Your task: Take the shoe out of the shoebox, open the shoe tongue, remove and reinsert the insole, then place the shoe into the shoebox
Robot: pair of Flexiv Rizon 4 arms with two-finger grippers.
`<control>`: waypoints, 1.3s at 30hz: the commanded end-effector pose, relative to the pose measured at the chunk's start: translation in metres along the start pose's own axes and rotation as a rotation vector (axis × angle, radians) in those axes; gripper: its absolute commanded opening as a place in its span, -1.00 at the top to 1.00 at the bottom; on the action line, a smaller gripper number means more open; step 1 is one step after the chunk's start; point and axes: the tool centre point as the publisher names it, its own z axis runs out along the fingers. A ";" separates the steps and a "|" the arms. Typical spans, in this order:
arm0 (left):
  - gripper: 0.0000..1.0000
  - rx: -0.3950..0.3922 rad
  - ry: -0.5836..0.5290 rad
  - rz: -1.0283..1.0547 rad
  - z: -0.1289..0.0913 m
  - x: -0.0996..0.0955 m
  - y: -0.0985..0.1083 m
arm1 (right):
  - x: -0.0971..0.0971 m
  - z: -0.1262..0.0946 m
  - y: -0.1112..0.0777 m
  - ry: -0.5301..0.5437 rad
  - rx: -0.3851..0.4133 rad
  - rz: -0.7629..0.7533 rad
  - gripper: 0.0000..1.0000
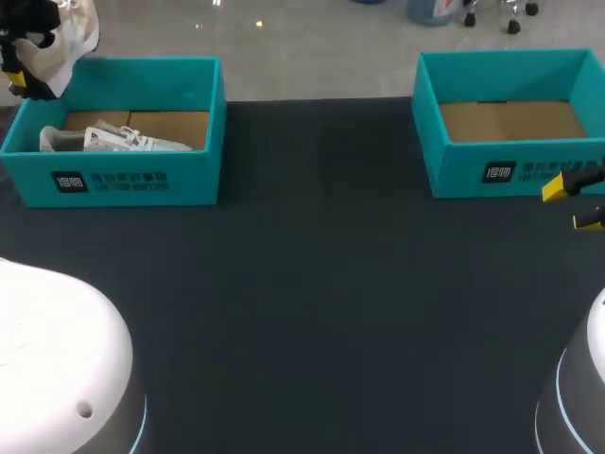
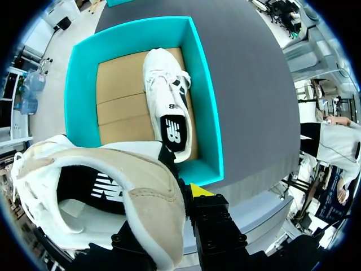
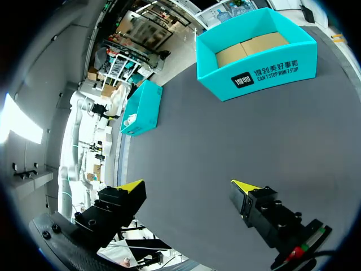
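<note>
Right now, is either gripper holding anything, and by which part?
Left gripper holds the white and beige suede sneaker by its beige end; heel or toe unclear. Right gripper is open, empty.

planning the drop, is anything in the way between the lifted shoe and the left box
Nothing hangs between the held shoe and the box opening. Inside, a second shoe lies along one long wall; the cardboard floor beside it is bare.
</note>
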 end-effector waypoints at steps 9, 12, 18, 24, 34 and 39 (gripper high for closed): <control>1.00 -0.001 0.101 -0.054 -0.003 -0.025 0.006 | 0.000 0.001 0.000 -0.003 0.000 0.001 -1.00; 1.00 -0.001 0.101 -0.054 -0.003 -0.025 0.006 | 0.000 0.001 0.000 -0.003 0.000 0.001 -1.00; 1.00 -0.001 0.101 -0.054 -0.003 -0.025 0.006 | 0.000 0.001 0.000 -0.003 0.000 0.001 -1.00; 1.00 -0.001 0.101 -0.054 -0.003 -0.025 0.006 | 0.000 0.001 0.000 -0.003 0.000 0.001 -1.00; 1.00 -0.184 -0.024 0.523 -0.016 -0.034 0.015 | 0.000 0.001 0.000 -0.003 0.000 0.001 -1.00; 1.00 -0.299 0.007 0.847 -0.019 -0.044 0.022 | 0.000 0.001 0.000 -0.003 0.000 0.001 -1.00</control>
